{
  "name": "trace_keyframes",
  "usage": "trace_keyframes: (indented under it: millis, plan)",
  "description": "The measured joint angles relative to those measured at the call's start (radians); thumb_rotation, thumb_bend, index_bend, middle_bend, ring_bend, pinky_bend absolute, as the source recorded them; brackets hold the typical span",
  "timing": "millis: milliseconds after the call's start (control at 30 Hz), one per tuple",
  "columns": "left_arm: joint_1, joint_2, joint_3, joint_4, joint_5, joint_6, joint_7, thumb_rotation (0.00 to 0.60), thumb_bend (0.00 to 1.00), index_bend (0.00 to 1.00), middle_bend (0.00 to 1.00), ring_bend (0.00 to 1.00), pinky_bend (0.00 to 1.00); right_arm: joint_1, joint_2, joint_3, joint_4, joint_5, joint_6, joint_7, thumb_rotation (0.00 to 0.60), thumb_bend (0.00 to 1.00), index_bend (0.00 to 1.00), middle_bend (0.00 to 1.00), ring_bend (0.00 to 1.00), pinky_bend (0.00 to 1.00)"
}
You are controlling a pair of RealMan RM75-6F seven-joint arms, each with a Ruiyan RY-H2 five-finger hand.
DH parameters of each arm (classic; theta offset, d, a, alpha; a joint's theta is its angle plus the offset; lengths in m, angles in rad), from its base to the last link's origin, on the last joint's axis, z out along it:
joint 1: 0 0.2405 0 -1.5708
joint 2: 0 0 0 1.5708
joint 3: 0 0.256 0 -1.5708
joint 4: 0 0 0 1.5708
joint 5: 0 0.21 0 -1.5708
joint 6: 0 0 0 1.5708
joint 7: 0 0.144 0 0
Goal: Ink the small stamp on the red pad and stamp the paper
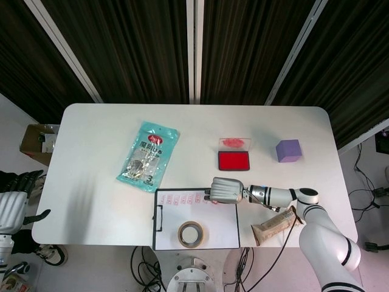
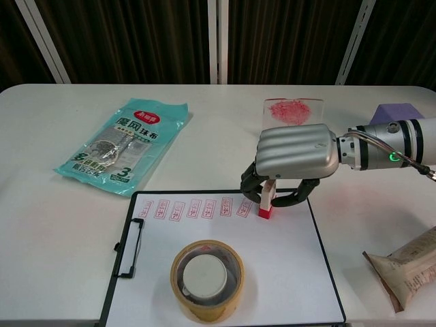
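My right hand (image 2: 294,158) pinches the small stamp (image 2: 267,201), a white stem with a red base. The stamp stands upright with its base on the white paper (image 2: 272,272), at the right end of a row of red stamp marks (image 2: 194,208). From the head view the right hand (image 1: 227,190) covers the stamp at the paper's (image 1: 213,228) top edge. The red ink pad (image 1: 234,160) lies just beyond the hand, with its clear, red-smeared lid (image 2: 294,111) behind it. My left hand (image 1: 12,207) hangs off the table's left edge, fingers apart, holding nothing.
A roll of tape (image 2: 206,279) sits on the clipboard's lower middle. A teal packet (image 2: 122,144) lies at the left. A purple block (image 1: 288,150) stands at the far right. A brown snack wrapper (image 2: 409,266) lies near the front right edge.
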Motion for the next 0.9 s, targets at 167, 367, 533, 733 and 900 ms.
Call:
trace_keyframes:
  millis: [167, 367, 533, 733, 900]
  plan:
    - [-0.002, -0.005, -0.001, -0.001, 0.005, 0.002, 0.002, 0.600, 0.00, 0.12, 0.14, 0.12, 0.25, 0.009, 0.030, 0.033, -0.031, 0.022, 0.064, -0.012, 0.600, 0.52, 1.00, 0.84, 0.96, 1.00]
    - [-0.003, -0.007, 0.000, -0.008, 0.011, 0.005, 0.009, 0.600, 0.00, 0.12, 0.14, 0.12, 0.25, 0.018, 0.091, 0.069, -0.117, 0.042, 0.135, -0.049, 0.600, 0.52, 1.00, 0.84, 0.96, 1.00]
    - [-0.002, -0.008, 0.004, -0.014, 0.016, 0.006, 0.013, 0.600, 0.00, 0.12, 0.14, 0.12, 0.25, 0.010, 0.156, 0.088, -0.191, 0.058, 0.149, -0.105, 0.600, 0.52, 1.00, 0.84, 0.96, 1.00]
    - [0.000, -0.012, 0.008, -0.020, 0.027, 0.015, 0.013, 0.600, 0.00, 0.12, 0.14, 0.12, 0.25, -0.035, 0.248, 0.096, -0.287, 0.084, 0.132, -0.176, 0.600, 0.51, 1.00, 0.86, 0.96, 1.00]
    - [0.003, -0.018, 0.015, -0.016, 0.030, 0.012, 0.011, 0.600, 0.00, 0.12, 0.14, 0.12, 0.25, -0.110, 0.319, 0.089, -0.373, 0.115, 0.084, -0.255, 0.600, 0.51, 1.00, 0.86, 0.96, 1.00]
